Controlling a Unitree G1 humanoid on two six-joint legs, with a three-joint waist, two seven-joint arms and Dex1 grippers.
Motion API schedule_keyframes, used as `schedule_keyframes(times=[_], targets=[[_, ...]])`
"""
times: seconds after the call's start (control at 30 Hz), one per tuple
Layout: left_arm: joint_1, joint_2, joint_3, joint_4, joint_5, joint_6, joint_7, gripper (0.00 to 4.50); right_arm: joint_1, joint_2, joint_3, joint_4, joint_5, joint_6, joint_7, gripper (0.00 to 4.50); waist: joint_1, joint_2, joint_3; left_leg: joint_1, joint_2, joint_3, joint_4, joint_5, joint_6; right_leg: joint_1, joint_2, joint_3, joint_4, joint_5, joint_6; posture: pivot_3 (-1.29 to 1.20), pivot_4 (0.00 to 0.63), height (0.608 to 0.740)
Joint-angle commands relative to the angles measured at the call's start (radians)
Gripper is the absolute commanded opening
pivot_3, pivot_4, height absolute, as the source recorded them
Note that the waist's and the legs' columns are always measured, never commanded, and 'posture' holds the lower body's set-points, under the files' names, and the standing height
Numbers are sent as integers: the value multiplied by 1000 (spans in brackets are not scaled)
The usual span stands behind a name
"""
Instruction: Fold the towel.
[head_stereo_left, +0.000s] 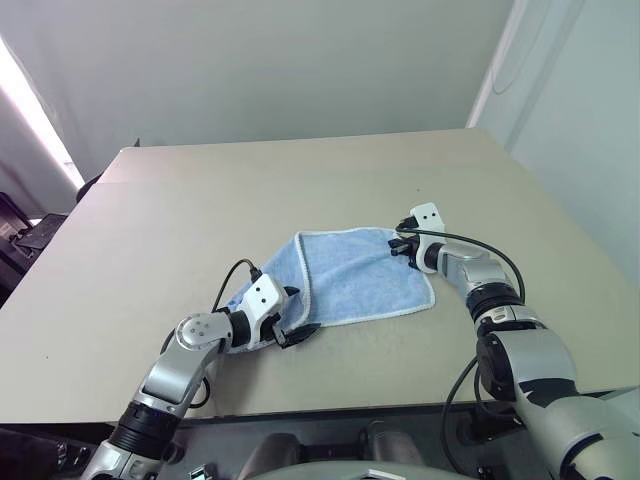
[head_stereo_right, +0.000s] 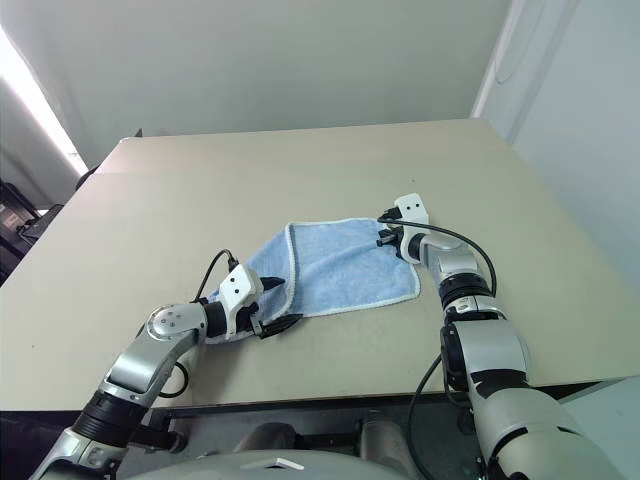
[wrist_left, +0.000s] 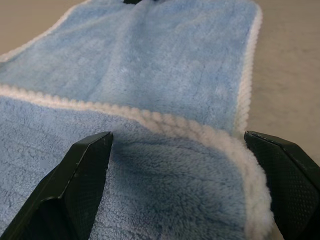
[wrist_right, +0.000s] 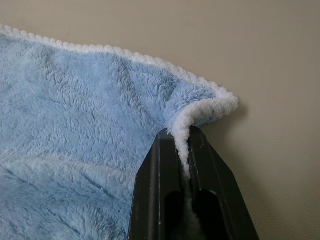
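Observation:
The light-blue towel (head_stereo_left: 355, 275) with white stitched edging lies near the middle of the table, its left part folded over along a diagonal white edge. My right gripper (head_stereo_left: 401, 246) is shut on the towel's far right corner. The right wrist view shows the white edging (wrist_right: 200, 111) pinched between the black fingers (wrist_right: 150, 190). My left gripper (head_stereo_left: 296, 316) stands open at the towel's near left end. In the left wrist view its two fingers (wrist_left: 82, 180) straddle the folded blue layer (wrist_left: 170, 195) without closing on it.
The beige table (head_stereo_left: 180, 210) extends well beyond the towel on all sides, with its front edge close under both arms. Dark objects (head_stereo_left: 25, 235) sit off the table's left side. A pale wall rises behind the far edge.

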Motion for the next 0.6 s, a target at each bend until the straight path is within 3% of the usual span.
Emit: schedule_keyframes(times=[0.03, 0.1, 0.4, 0.43, 0.6], targets=[[-16, 0, 0, -9, 10, -8, 2, 4073, -4, -29, -9, 7, -6, 5, -35, 0, 0, 0, 0, 0, 0, 0, 0, 0, 0, 0, 0, 0, 0, 0, 0, 0, 0, 740], [-17, -2, 4, -9, 5, -10, 0, 3539, -5, -29, -8, 8, -7, 3, -37, 0, 1, 0, 0, 0, 0, 0, 0, 0, 0, 0, 0, 0, 0, 0, 0, 0, 0, 740], [-36, -9, 103, -10, -70, 24, 23, 237, 10, -26, -15, -7, 2, -34, -38, 0, 9, 0, 0, 0, 0, 0, 0, 0, 0, 0, 0, 0, 0, 0, 0, 0, 0, 740], [-42, -11, 124, -8, -83, 34, 32, 18, 13, -26, -15, -11, 3, -44, -38, 0, 10, 0, 0, 0, 0, 0, 0, 0, 0, 0, 0, 0, 0, 0, 0, 0, 0, 740], [-63, 5, 275, -28, -233, 151, 29, 18, 23, -24, -13, -20, 9, -72, -18, 0, 10, 0, 0, 0, 0, 0, 1, 0, 0, 0, 0, 0, 0, 0, 0, 0, 0, 740]])
